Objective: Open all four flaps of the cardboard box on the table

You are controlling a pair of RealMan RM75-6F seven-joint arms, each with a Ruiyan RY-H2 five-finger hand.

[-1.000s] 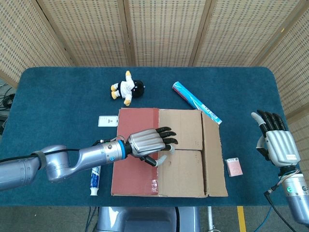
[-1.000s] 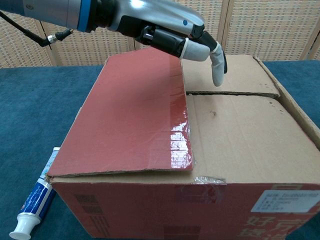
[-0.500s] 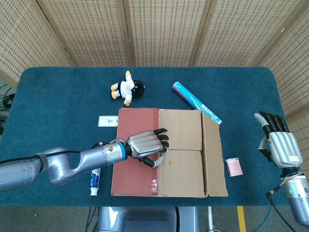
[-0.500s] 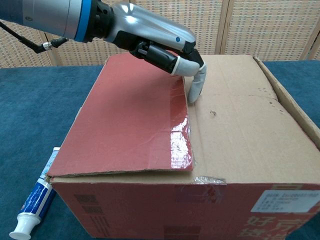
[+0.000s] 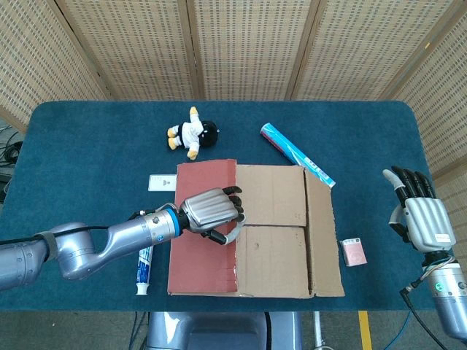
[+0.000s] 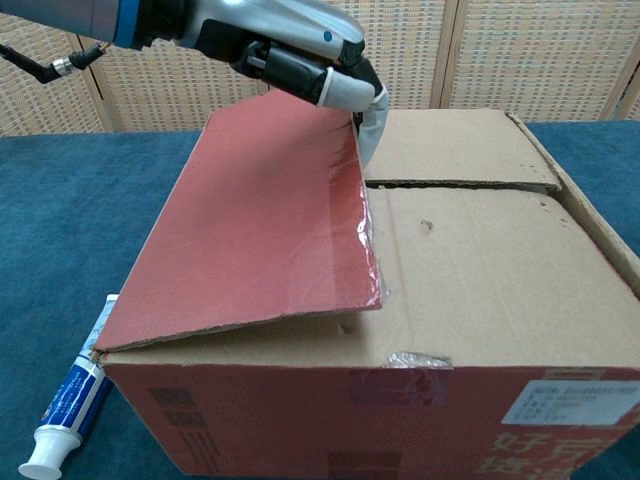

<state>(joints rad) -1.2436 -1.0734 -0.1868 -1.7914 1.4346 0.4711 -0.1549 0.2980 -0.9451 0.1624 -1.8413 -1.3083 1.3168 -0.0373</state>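
Box (image 5: 273,233) (red flap (image 6: 270,230) tilted up).

Brown cardboard box (image 5: 281,233), red flap (image 6: 270,225), dark blue tablecloth (image 5: 87,146)

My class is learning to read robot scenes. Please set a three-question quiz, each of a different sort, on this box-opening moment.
1. True or false: the right hand touches the cardboard box.
2. Which flap is the left hand lifting? A the red flap; B the flap on the box's right side.
3. What lies left of the box at the table's front edge?

Key: 1 false. 2 A. 3 the toothpaste tube.
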